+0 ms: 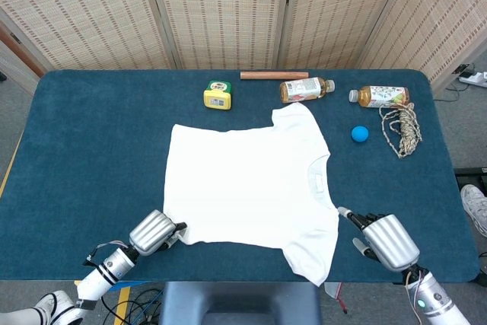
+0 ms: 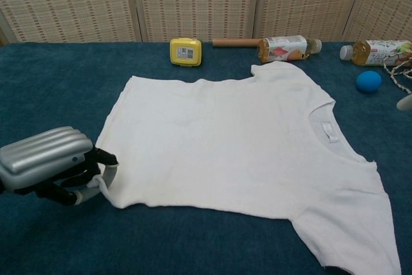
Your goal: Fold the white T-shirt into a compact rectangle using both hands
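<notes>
The white T-shirt (image 1: 251, 184) lies flat on the blue table, collar toward the right and hem toward the left; the chest view shows the same shirt (image 2: 238, 152). My left hand (image 1: 156, 231) is at the near-left hem corner and pinches that corner between thumb and a finger, as the left hand (image 2: 55, 165) shows close up in the chest view. My right hand (image 1: 384, 240) sits just right of the near sleeve, fingers apart and pointing at the sleeve edge, holding nothing. Only a fingertip (image 2: 405, 102) of the right hand shows in the chest view.
Along the far side lie a yellow tape measure (image 1: 218, 96), a wooden rod (image 1: 274, 75) and two drink bottles (image 1: 306, 89) (image 1: 384, 96). A blue ball (image 1: 360, 134) and a coiled rope (image 1: 403, 129) lie at the right. The table's near edge (image 1: 243, 279) runs close behind both hands.
</notes>
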Motion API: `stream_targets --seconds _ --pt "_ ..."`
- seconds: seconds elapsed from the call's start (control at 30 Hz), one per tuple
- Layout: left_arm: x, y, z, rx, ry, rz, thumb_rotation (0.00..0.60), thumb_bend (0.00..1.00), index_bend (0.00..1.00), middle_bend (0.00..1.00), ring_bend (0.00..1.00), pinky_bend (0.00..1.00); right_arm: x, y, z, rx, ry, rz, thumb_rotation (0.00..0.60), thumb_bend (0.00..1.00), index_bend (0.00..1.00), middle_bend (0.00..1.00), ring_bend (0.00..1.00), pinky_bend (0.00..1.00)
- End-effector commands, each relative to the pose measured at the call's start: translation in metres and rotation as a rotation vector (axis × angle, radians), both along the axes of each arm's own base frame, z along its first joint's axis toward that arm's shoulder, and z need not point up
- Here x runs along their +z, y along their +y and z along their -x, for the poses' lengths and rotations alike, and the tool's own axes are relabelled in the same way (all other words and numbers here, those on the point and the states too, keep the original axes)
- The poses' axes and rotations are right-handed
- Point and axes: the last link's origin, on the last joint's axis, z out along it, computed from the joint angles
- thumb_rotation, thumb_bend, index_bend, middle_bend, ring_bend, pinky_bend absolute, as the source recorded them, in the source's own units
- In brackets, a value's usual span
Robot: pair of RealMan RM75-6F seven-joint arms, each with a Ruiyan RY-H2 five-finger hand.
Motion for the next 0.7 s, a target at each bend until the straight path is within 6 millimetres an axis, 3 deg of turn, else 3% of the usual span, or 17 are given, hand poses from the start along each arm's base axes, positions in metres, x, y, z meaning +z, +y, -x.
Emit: stream_targets --seconds 0.03,0.2,0.7 --pt "0.000 -0.001 -0.001 0.001 -0.001 -0.002 0.600 0.49 0.61 0.94 0.89 0.98 -0.021 -0.002 0.001 0.027 -0.006 -0.067 0.600 0.20 0.34 0.82 0.91 1.00" --pt "0.001 -0.002 0.000 0.010 0.000 0.001 0.600 0.49 0.61 0.94 0.89 0.98 -0.037 -0.006 0.010 0.045 0.020 -0.107 0.600 0.19 0.38 0.89 0.98 1.00" --pt "0.001 -0.003 0.001 0.033 -0.010 -0.001 0.600 0.49 0.60 0.94 0.89 0.98 -0.051 -0.029 0.039 0.042 0.129 -0.145 0.600 0.20 0.39 0.90 0.98 1.00"
